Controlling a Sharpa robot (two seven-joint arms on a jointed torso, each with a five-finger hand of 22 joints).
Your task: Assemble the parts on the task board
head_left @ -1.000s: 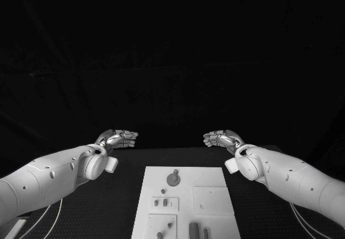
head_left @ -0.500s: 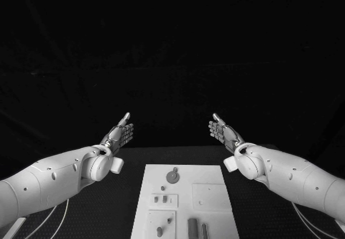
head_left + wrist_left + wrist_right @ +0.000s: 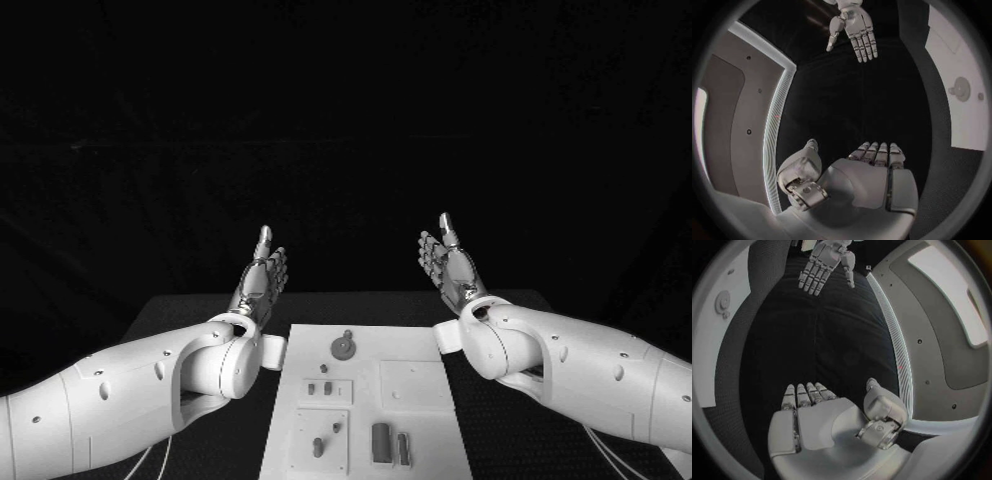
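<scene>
Both hands, left (image 3: pixel 260 272) and right (image 3: pixel 450 262), have uncurled from loose fists to flat, empty palms at twelve o'clock beyond the task board (image 3: pixel 407 345); its parts (image 3: pixel 343 348) lie ungripped.

Right hand (image 3: pixel 826 427) flat, left hand (image 3: pixel 824 262) opposite, both empty

black table (image 3: pixel 188 310), white task board (image 3: pixel 411 345) centred
</scene>
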